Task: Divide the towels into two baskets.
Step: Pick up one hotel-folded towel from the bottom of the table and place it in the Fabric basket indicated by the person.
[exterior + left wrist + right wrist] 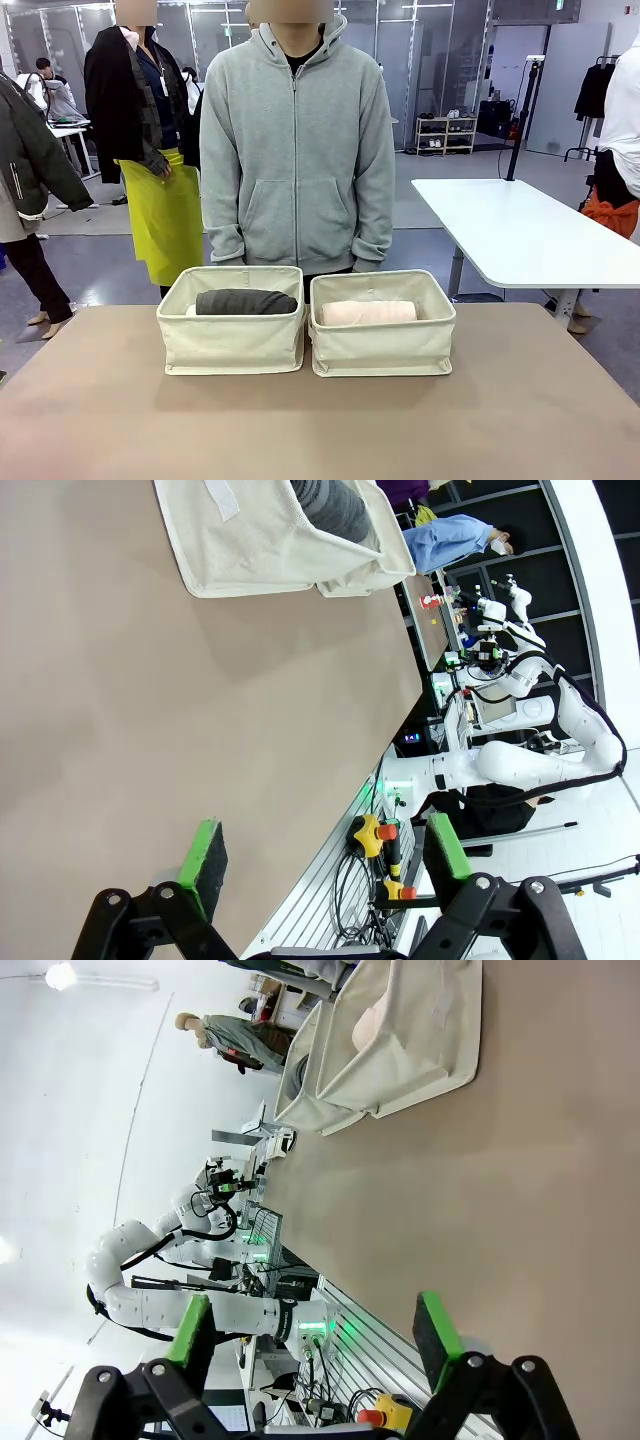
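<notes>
Standing on tan table, two baskets, busy lab

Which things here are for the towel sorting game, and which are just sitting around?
For the job:
- left cream canvas basket
- right cream canvas basket
- dark grey rolled cloth towel
- pale pink rolled cloth towel
- open left claw
- open right claw

Just around:
- white table behind
- brown tabletop

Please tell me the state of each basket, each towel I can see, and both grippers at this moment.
Left basket: upright, holds dark grey towel.
Right basket: upright, holds pale pink towel.
Left gripper: open, empty, above the table.
Right gripper: open, empty.
</notes>
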Motion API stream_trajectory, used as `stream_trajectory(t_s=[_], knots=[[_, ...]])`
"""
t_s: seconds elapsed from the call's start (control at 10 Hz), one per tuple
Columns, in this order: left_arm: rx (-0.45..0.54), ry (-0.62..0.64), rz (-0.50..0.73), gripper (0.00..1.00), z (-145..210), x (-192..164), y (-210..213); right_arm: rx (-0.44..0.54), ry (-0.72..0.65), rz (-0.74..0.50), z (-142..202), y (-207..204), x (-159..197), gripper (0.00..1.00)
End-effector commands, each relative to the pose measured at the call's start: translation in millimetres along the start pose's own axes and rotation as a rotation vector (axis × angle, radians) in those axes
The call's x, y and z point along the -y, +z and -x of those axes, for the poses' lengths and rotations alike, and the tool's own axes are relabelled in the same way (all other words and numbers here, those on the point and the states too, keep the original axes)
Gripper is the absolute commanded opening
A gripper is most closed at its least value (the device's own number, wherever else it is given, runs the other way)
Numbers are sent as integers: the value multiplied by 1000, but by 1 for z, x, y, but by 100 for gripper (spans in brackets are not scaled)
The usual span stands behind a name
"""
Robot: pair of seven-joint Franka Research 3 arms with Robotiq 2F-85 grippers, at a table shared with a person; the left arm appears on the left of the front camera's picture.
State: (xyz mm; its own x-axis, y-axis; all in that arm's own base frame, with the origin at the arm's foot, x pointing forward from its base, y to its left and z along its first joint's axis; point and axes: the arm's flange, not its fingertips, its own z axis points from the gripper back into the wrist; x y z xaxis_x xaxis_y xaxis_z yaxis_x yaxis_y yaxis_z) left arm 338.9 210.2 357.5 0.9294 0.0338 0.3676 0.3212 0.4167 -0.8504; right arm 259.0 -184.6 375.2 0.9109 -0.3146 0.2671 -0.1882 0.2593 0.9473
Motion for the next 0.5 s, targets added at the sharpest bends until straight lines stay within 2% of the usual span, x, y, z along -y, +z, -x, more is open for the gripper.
stream_trajectory(t_s=[0.0, 0.4], knots=[[13, -3, 2, 100, 1, 2, 3, 10, 11, 6, -3, -1, 0, 100], [13, -3, 2, 100, 1, 2, 3, 10, 11, 6, -3, -1, 0, 100]])
